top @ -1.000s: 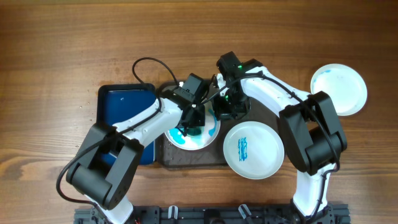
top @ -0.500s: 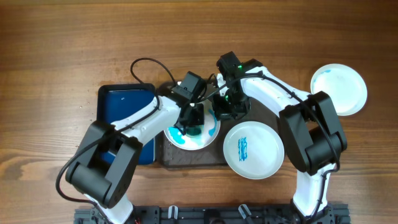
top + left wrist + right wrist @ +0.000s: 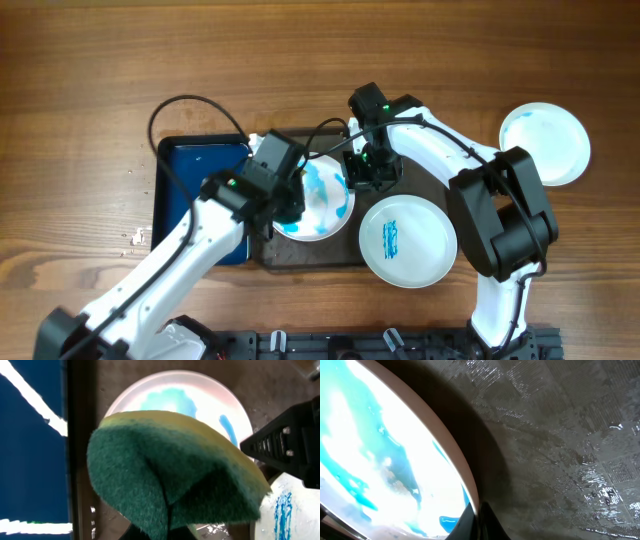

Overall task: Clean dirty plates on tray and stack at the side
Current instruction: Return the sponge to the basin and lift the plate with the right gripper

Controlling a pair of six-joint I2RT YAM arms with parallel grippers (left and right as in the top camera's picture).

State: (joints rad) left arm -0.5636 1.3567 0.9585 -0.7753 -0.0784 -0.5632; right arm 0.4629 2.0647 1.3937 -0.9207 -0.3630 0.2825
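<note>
Clamping sponge [image 3: 170, 475] in left gripper [image 3: 288, 206], right gripper [image 3: 362, 172] pinching smeared plate [image 3: 325, 195] rim on tray [image 3: 310, 252]

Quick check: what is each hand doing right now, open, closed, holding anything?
Left hand: closed, holding a green and yellow sponge.
Right hand: closed, pinching the rim of the smeared plate.

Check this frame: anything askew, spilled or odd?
The scribbled plate overhangs the front rim of the tray, not seated inside. The smeared plate beside the sponge has blue spread wide across it. White specks lie on the table left of the blue tray.
</note>
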